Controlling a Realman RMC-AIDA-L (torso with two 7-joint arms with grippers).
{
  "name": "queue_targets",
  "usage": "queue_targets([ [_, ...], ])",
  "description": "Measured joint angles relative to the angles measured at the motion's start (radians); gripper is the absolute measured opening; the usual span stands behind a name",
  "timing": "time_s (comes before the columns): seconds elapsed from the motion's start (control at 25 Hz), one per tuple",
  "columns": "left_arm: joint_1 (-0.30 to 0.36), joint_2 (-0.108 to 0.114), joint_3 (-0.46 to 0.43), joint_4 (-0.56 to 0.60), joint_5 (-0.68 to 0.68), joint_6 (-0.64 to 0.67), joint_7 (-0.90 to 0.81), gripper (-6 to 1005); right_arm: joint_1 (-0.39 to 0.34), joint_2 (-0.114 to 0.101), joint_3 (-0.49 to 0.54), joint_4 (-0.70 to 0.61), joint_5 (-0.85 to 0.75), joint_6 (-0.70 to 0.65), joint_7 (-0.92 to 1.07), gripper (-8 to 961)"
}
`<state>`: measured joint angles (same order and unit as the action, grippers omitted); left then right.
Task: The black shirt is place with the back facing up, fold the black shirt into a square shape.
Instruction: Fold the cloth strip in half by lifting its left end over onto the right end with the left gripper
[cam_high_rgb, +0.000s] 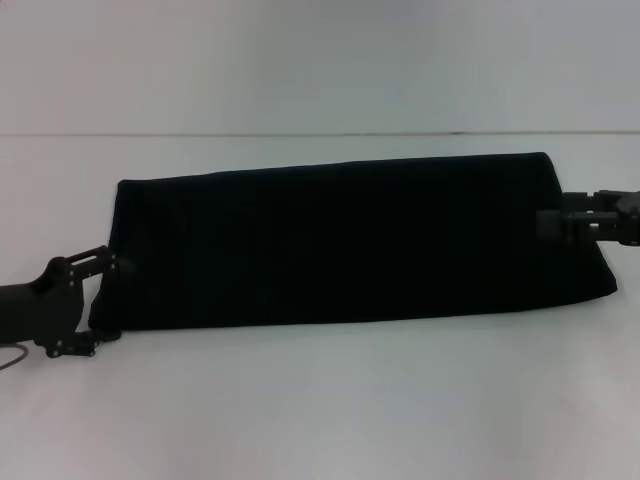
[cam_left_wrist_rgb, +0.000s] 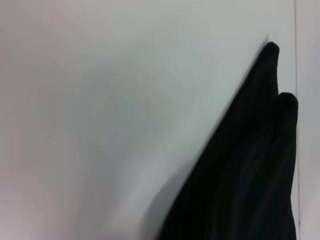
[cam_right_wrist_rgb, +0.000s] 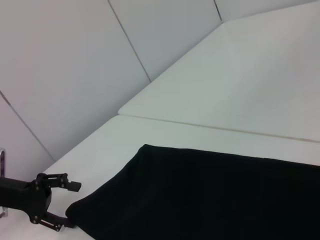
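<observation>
The black shirt (cam_high_rgb: 350, 240) lies folded into a long band across the white bench (cam_high_rgb: 320, 400). The left gripper (cam_high_rgb: 106, 300), fingers apart, sits at its left end; the right gripper (cam_high_rgb: 550, 223) hovers well above the right end, fingers' state unclear.

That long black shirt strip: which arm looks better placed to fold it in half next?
Probably either: the left gripper sits open around the black shirt at its left end, and the right gripper is well above its right end.

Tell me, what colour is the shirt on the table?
Plain black shirt, no lettering showing; clearest in the head view.
</observation>
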<state>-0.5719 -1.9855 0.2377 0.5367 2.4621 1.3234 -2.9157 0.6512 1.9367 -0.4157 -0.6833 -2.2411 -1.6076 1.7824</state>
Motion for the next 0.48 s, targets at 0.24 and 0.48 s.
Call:
queue_targets([
  [0.24,-0.004,0.002,0.000,0.002,0.001,-0.012,0.006,953,-0.005,0.001,0.000,-0.001,0.015,0.000,-0.001,915],
  [0.48,-0.005,0.002,0.005,0.008,0.002,-0.016,0.023,953,-0.005,0.001,0.000,-0.001,0.015,0.000,-0.001,913],
])
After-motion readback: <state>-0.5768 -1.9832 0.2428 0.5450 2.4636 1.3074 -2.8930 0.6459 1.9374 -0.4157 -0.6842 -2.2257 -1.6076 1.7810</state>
